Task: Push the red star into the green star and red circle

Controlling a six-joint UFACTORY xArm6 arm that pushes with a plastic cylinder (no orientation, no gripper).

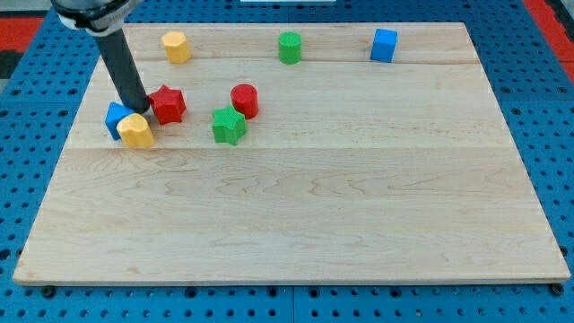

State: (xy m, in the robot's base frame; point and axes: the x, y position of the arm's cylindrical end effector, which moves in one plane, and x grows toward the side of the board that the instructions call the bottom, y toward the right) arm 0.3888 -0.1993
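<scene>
The red star [168, 104] lies at the board's upper left. My tip [141, 111] is down on the board just left of the red star, touching or nearly touching it. The green star [228, 125] lies to the right of the red star, with a gap between them. The red circle [244, 100] stands just above and right of the green star, close to it.
A yellow block [136, 131] and a blue block [116, 118] sit right below and left of my tip. A yellow block [176, 46], a green cylinder [289, 47] and a blue cube [384, 45] stand along the top edge of the wooden board [314, 206].
</scene>
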